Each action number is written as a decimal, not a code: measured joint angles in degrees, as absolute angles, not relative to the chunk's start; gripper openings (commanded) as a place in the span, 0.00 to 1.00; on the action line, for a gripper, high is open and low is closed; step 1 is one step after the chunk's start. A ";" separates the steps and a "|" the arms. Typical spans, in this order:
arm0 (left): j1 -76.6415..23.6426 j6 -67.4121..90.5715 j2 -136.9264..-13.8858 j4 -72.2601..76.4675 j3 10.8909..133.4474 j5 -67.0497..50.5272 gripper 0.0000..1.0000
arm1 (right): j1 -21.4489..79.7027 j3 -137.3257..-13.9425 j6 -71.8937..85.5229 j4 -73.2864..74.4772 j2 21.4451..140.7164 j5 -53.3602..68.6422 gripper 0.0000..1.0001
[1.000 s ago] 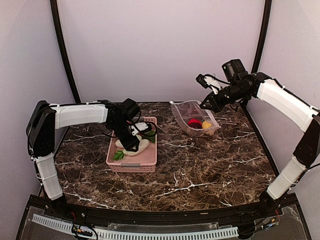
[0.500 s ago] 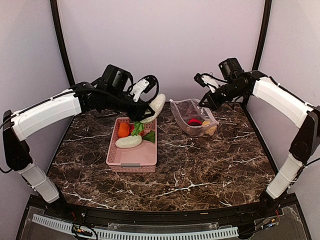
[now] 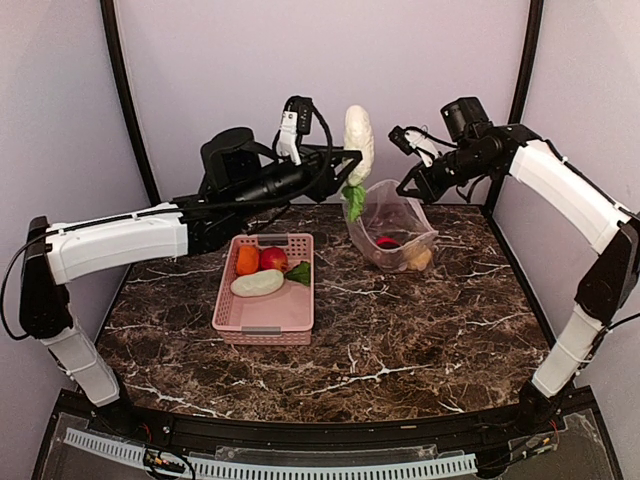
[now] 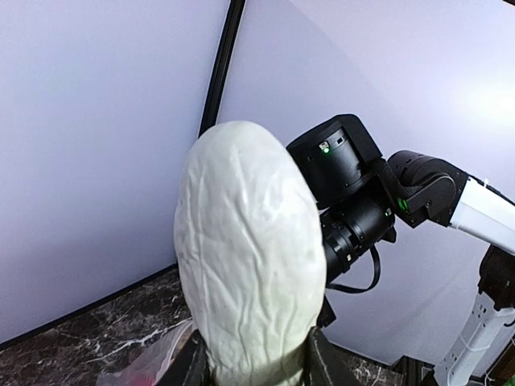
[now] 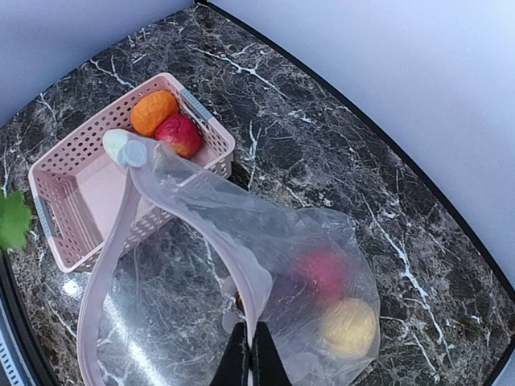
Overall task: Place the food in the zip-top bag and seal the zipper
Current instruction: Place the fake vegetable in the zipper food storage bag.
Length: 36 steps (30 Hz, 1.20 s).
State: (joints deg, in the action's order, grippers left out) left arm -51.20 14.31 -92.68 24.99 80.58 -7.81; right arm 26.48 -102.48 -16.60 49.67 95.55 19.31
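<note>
My left gripper [image 3: 340,163] is shut on a white toy vegetable [image 3: 358,135] with green leaves [image 3: 354,200], held upright in the air above the mouth of the zip-top bag [image 3: 395,235]. In the left wrist view the white piece [image 4: 251,265] fills the jaws. My right gripper [image 3: 412,190] is shut on the bag's mouth edge and holds it up open; its zipper strip [image 5: 241,277] runs into the fingers [image 5: 238,362]. Red [image 5: 322,273] and yellow [image 5: 350,326] food lies in the bag.
The pink basket [image 3: 265,320] sits left of the bag with an orange piece [image 3: 247,260], a red piece [image 3: 272,259], a white piece [image 3: 256,284] and a green leaf [image 3: 298,273]. The back wall stands close behind both grippers.
My left arm lifted the white vegetable out of the basket and carried it up and to the right, over the bag's mouth. My right gripper raised the bag's edge a little.
</note>
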 measured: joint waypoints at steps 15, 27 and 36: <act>-54.70 7.53 -108.97 34.30 88.44 -5.65 0.26 | 26.76 -105.62 -14.28 51.86 95.98 24.05 0.00; -55.79 -0.64 -110.74 33.12 88.47 1.78 0.70 | 26.87 -105.65 -14.15 52.49 95.98 24.64 0.00; -55.79 -0.64 -107.79 33.06 86.54 2.66 0.70 | 26.87 -105.65 -13.82 52.58 95.98 24.03 0.00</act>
State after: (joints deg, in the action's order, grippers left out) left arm -55.79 -0.64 -107.79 33.06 86.54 2.66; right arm 26.87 -105.65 -13.82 52.58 95.98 24.03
